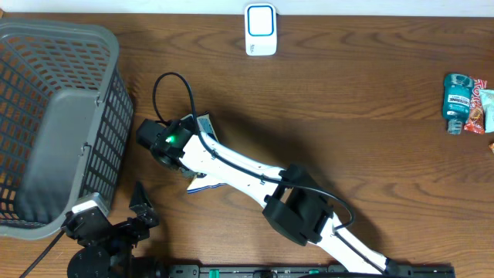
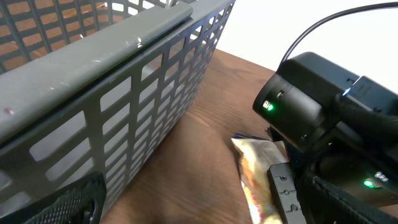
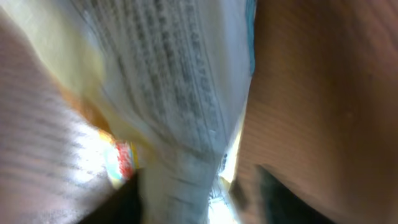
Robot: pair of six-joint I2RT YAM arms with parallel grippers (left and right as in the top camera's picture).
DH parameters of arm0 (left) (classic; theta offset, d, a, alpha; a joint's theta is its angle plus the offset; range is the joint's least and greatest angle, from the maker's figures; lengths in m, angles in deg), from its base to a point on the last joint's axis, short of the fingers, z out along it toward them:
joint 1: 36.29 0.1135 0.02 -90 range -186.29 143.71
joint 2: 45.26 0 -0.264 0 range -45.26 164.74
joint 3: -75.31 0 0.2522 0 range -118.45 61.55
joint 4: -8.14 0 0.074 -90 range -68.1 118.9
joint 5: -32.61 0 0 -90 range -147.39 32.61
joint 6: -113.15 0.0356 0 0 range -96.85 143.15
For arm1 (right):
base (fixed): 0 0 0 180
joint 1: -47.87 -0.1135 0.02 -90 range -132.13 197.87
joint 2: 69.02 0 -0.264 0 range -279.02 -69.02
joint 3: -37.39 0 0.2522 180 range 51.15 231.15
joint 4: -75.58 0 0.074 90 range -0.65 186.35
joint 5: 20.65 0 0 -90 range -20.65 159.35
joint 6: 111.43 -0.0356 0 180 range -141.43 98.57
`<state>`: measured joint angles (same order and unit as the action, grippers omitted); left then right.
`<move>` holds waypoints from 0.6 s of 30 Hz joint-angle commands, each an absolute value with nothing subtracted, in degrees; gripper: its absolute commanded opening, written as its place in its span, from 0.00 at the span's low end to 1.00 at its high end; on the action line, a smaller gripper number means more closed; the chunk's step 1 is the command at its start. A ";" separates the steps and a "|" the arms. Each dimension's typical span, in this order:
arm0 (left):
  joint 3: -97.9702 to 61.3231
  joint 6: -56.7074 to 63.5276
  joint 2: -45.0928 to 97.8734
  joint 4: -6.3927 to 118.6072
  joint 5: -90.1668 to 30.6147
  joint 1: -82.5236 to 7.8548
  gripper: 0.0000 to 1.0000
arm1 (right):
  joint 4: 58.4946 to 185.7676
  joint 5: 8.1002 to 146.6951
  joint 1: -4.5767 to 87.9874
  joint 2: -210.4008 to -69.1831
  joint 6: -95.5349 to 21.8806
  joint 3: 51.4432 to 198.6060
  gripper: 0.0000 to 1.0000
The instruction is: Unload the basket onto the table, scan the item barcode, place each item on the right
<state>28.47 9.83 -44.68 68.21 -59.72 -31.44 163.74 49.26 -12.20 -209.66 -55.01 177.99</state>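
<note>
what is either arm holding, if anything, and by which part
Cannot be told: the right fingers straddle the packet by the basket, grip unclear. The left fingers hold nothing.

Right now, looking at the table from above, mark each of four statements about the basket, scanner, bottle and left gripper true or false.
1. The grey basket stands near the left gripper. True.
2. The white scanner sits at the table's far edge. True.
3. The mouthwash bottle lies inside the basket. False: it lies on the table at the opposite end.
4. The left gripper holds a packet. False: it is open and empty.
</note>
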 commanded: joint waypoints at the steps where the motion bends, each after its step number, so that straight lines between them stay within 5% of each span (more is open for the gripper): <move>1: 28.47 9.93 -45.07 68.18 -60.44 -31.16 0.98 | 165.42 44.95 -10.33 -212.67 -56.08 177.67 0.16; 8: 28.47 9.93 -45.07 68.18 -60.44 -31.16 0.98 | 166.53 57.74 -5.60 -212.76 -42.82 177.23 0.01; 18: 28.47 9.93 -45.07 68.16 -60.44 -31.16 0.98 | 185.02 119.72 14.18 -212.76 14.27 177.23 0.01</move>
